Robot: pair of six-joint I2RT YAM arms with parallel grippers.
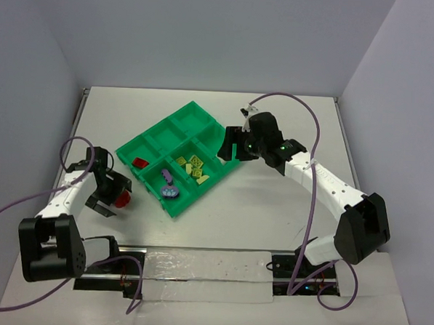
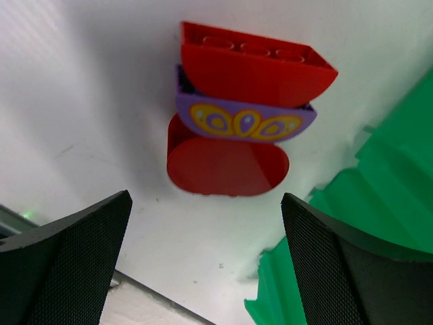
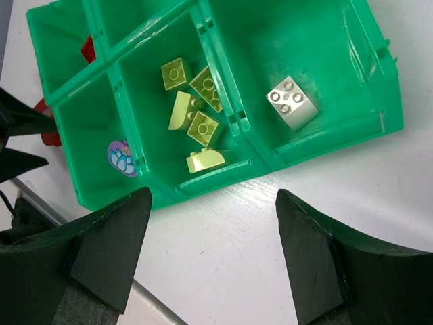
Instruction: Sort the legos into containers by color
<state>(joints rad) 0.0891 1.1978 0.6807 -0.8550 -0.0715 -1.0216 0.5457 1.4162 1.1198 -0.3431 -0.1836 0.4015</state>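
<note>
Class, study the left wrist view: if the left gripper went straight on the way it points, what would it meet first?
Probably the red-and-purple brick stack on the white table, centred ahead of the open left gripper, rounded red end nearest. Depth is unclear; the table might be touched too.

Top external view: fixed high above the near edge, looking down over the whole table [image 1: 273, 209]. Left wrist view: close, aimed down at the green tray's [image 2: 399, 203] near-left corner. Right wrist view: higher, looking down over the tray's right side. All three views share the tray.
</note>
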